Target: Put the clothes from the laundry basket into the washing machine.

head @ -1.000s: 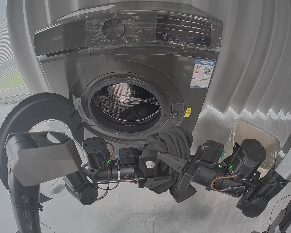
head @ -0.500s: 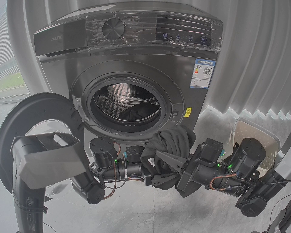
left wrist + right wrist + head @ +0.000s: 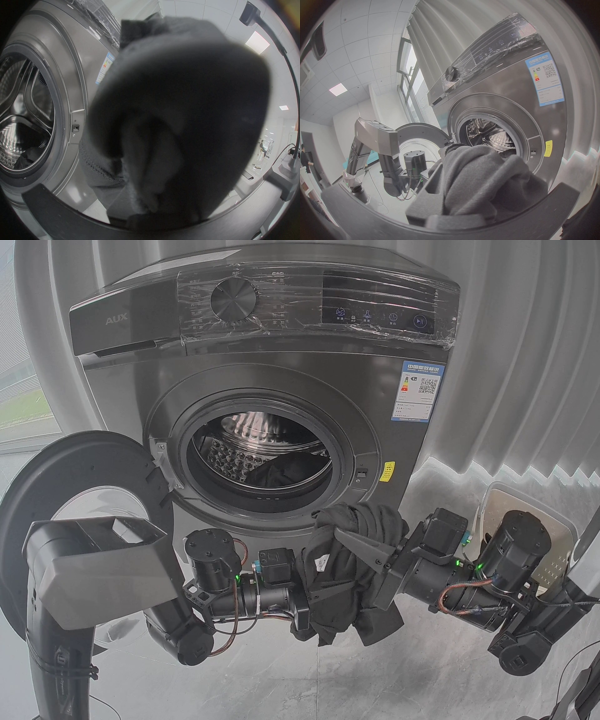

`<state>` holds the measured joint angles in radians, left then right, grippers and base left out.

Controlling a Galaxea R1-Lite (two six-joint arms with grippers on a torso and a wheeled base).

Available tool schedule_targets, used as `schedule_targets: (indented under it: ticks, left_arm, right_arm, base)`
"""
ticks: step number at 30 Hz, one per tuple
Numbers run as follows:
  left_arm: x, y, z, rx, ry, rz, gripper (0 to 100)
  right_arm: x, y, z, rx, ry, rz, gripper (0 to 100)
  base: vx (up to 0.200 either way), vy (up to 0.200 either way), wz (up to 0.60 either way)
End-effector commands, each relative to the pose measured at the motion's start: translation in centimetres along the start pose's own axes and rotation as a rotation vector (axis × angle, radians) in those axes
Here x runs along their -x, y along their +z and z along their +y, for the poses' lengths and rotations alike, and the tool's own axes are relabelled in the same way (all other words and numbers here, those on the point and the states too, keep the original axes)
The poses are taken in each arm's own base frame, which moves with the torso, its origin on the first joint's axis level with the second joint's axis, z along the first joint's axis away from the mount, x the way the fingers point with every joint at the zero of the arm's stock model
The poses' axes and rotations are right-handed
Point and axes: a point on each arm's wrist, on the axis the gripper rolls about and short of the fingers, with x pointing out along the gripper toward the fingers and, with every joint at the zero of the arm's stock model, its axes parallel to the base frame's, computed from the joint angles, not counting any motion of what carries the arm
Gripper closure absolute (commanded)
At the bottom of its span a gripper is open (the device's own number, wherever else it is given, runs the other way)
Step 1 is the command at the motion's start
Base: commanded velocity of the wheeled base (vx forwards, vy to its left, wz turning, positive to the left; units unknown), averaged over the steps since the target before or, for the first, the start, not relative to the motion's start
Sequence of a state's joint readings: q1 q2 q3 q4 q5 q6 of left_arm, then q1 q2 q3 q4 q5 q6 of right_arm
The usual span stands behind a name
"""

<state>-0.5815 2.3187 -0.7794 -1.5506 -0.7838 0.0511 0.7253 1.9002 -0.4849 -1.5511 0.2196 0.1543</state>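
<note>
Change: right gripper (image 3: 354,565) has shifted slightly; garment (image 3: 337,615) now hangs lower and looser.
Garment: dark, bunched between both grippers, just below the washer (image 3: 262,365) opening, outside the drum (image 3: 250,446).
Right gripper: clamped on garment.
Left gripper (image 3: 315,601): against the cloth; grip cannot tell.
Basket (image 3: 531,509): far right, by the washer.

A blue-and-white energy label (image 3: 417,391) with a coloured rating scale and a QR code sits upper right on the front of the washing machine (image 3: 262,377), and a small yellow sticker (image 3: 387,471) is just beside the door opening. Blue icons line the control panel (image 3: 381,316). Pale lettering marks the detergent drawer (image 3: 116,320). A white tag (image 3: 322,562) on the dark garment (image 3: 350,534) is too small to read.
</note>
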Motion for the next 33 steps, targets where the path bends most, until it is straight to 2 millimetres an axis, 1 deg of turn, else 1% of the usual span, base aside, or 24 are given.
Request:
schedule_targets:
  ticks: [1,6,10,12,21,22,31,33]
  left_arm:
    - [0.4,0.7,-0.3,-0.006,0.003,-0.005,100]
    - [0.8,2.8,-0.9,-0.030,0.000,-0.036,100]
    - [1.1,4.5,-1.4,-0.056,0.019,-0.064,100]
    - [1.2,5.0,-1.4,-0.063,0.034,-0.074,100]
    - [1.2,5.6,-1.3,-0.079,0.067,-0.089,100]
    - [1.2,5.6,-1.3,-0.081,0.069,-0.089,100]
    - [1.2,5.6,-1.0,-0.082,0.143,-0.088,100]
    - [1.4,5.4,-1.0,-0.077,0.147,-0.081,100]
  right_arm:
    - [0.1,0.2,-1.0,-0.001,-0.032,-0.009,100]
    - [0.2,0.3,-2.3,0.004,-0.072,-0.011,100]
    - [0.0,-0.4,-2.9,-0.001,-0.090,0.004,100]
    - [-0.1,-0.6,-3.1,-0.002,-0.094,0.011,100]
    - [-0.2,-0.7,-3.2,0.000,-0.091,0.013,100]
    - [-0.2,-0.8,-3.2,0.000,-0.092,0.016,0]
    - [0.5,-0.9,-3.3,-0.004,-0.107,0.030,0]
    - [0.9,-0.3,-3.4,0.001,-0.115,0.016,0]
  base:
    - [0.000,0.000,0.00]
    - [0.000,0.000,0.00]
    - [0.000,0.000,0.00]
    - [0.000,0.000,0.00]
    - [0.000,0.000,0.00]
    - [0.000,0.000,0.00]
    - [0.000,0.000,0.00]
    - [0.000,0.000,0.00]
